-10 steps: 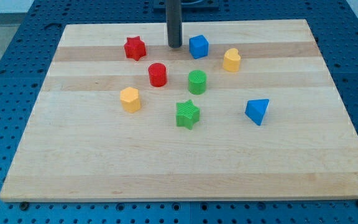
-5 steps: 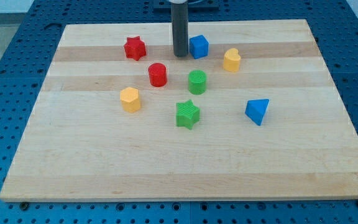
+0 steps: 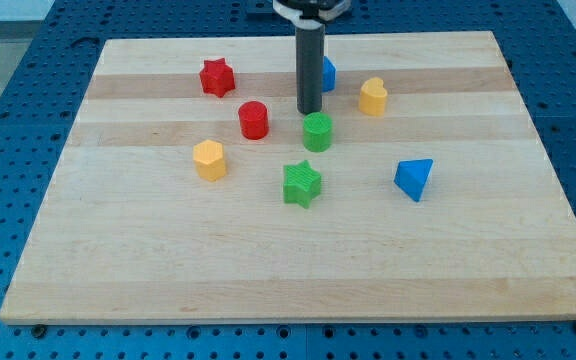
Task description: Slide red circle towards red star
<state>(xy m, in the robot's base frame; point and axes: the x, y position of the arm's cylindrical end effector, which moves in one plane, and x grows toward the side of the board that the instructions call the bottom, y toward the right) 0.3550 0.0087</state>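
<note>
The red circle (image 3: 253, 119), a short cylinder, stands on the wooden board left of centre. The red star (image 3: 217, 77) lies up and to the left of it, about a block's width apart. My tip (image 3: 310, 111) is at the lower end of the dark rod, to the right of the red circle and just above the green circle (image 3: 317, 131) in the view. The rod hides part of the blue cube (image 3: 327, 73) behind it. The tip touches no block that I can make out.
A yellow heart (image 3: 372, 96) lies right of the rod. A yellow hexagon (image 3: 209, 159), a green star (image 3: 302, 184) and a blue triangle (image 3: 414, 179) lie lower on the board (image 3: 298, 260). A blue perforated table surrounds the board.
My tip has moved down and to the right, from beside the blue cube's left to just above the green circle. No block has moved.
</note>
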